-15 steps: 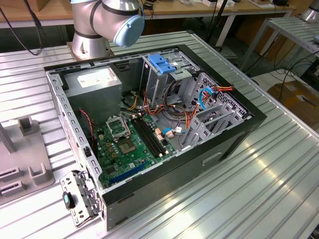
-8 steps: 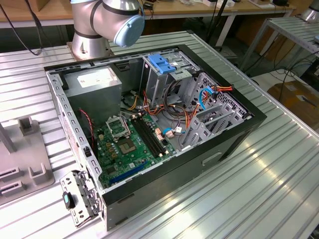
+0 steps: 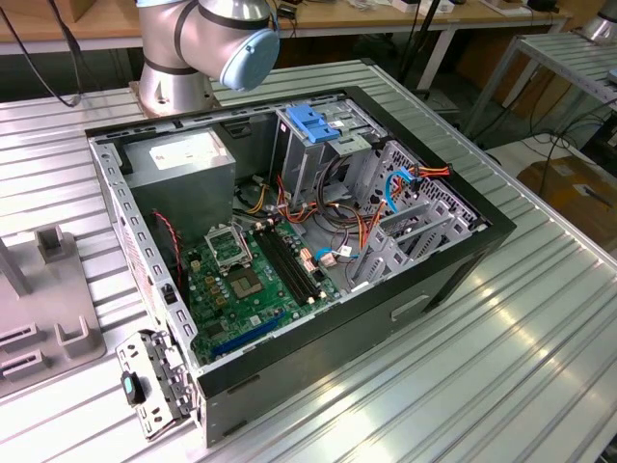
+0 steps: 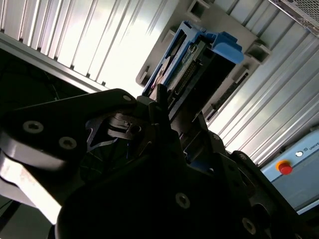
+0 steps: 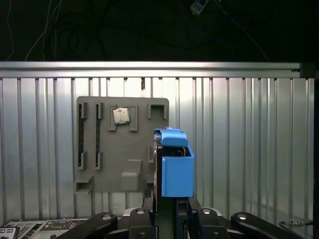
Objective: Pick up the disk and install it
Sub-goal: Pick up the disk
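Here, fingers (image 4: 161, 105) clamp the disk (image 5: 177, 172) edgewise, by the grey fixture (image 5: 99, 164).

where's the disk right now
In the first wrist view the disk stands on edge just beyond the end effector, by an edge of the grey holder plate.

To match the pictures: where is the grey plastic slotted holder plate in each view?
Exterior view: grey plastic slotted holder plate, at the exterior view's left edge.
First wrist view: plate behind the blue-framed disk.
Second wrist view: plate behind that disk.
Shared landmark: ribbed metal table.
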### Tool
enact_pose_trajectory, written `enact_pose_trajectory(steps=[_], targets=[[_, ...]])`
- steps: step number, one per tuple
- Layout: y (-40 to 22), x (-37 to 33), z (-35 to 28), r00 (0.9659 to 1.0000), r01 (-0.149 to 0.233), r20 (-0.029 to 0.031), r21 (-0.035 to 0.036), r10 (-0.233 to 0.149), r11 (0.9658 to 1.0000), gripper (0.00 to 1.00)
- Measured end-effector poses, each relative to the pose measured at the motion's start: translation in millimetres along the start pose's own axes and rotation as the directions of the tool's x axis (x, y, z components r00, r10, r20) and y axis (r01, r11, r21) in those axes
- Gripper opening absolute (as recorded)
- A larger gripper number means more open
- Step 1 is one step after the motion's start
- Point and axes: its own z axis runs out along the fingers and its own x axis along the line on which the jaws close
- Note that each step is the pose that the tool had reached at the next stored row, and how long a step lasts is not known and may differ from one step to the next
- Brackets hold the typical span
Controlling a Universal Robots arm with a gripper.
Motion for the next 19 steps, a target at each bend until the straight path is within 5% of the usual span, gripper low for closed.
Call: enact_pose_trajectory(steps=[19], targets=[[-16.7,-0.2,0.0,1.0000,0.000,0.0000,0.0000,0.000,1.0000,0.35]])
